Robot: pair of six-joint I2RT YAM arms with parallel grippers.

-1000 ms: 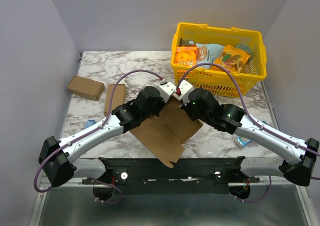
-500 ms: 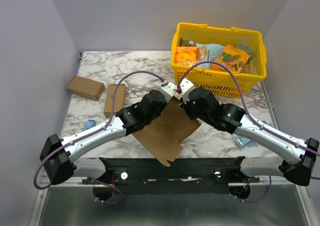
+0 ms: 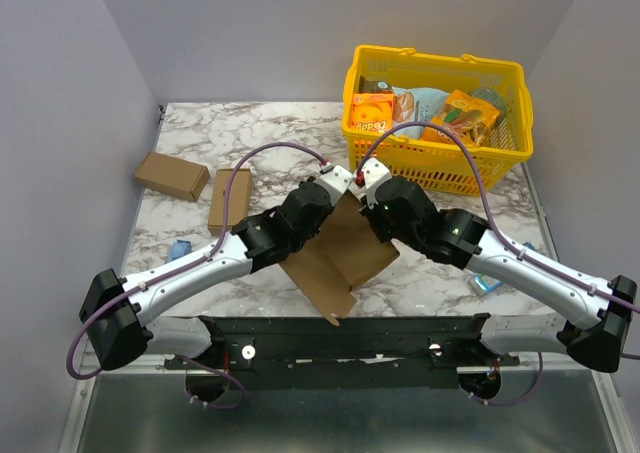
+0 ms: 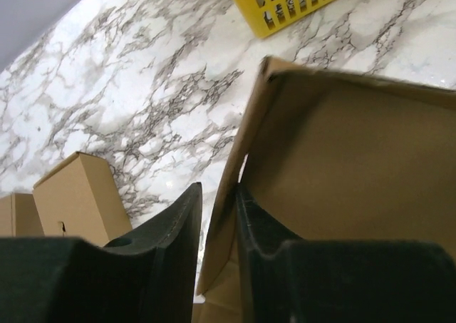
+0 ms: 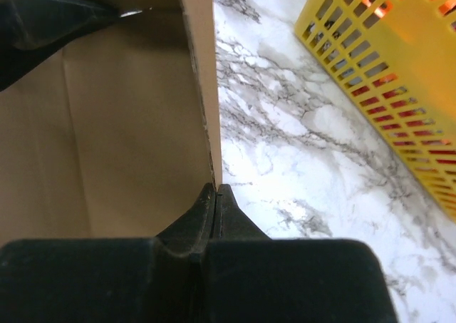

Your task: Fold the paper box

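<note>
The paper box (image 3: 340,255) is a plain brown cardboard piece held partly raised between both arms in the middle of the table. My right gripper (image 3: 364,187) pinches its right edge; in the right wrist view the gripper (image 5: 215,189) is shut on the thin wall of the paper box (image 5: 128,123). My left gripper (image 3: 336,185) is at the box's far left corner. Seen from the left wrist, this gripper (image 4: 218,195) has its jaws parted, with a panel edge of the paper box (image 4: 342,166) standing between them, against the right finger and clear of the left one.
A yellow plastic basket (image 3: 440,61) with packaged goods stands at the back right, close behind both grippers. Two small brown boxes (image 3: 172,175) (image 3: 230,199) lie at the left. Small blue items (image 3: 180,247) (image 3: 487,284) lie near either side edge.
The left jaws have parted from their grip on the box's edge. The cardboard has swung up and looks narrower from above, its near corner drawn toward the table's middle.
</note>
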